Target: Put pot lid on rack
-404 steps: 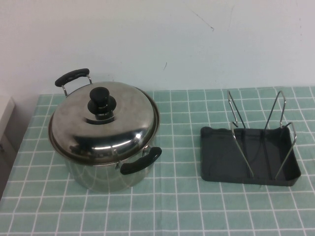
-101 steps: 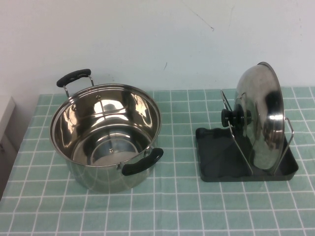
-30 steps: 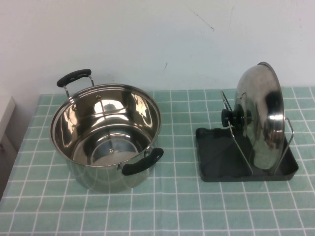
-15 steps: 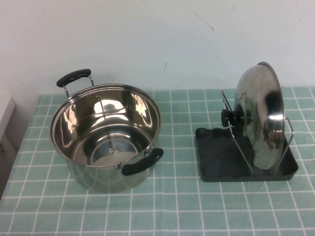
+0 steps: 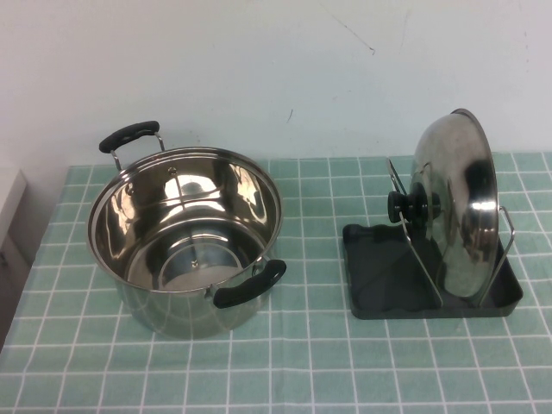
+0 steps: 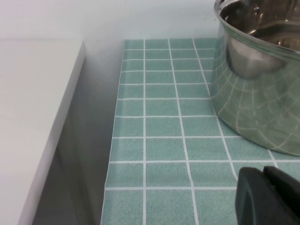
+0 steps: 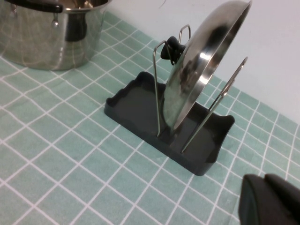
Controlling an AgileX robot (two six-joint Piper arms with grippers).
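Observation:
The steel pot lid stands on edge in the dark grey rack at the table's right, leaning on the wire loops, its black knob facing the pot. It also shows in the right wrist view, upright in the rack. The open steel pot stands at the left. My left gripper is shut and empty, low over the cloth beside the pot. My right gripper is shut and empty, off the rack's near right. Neither gripper shows in the high view.
A green checked cloth covers the table. A white wall rises behind. A white surface lies beyond the table's left edge, with a gap between. The pot's black handles stick out front and back.
None over the last second. Since the earliest frame, the lid has gone from the pot to standing in the rack.

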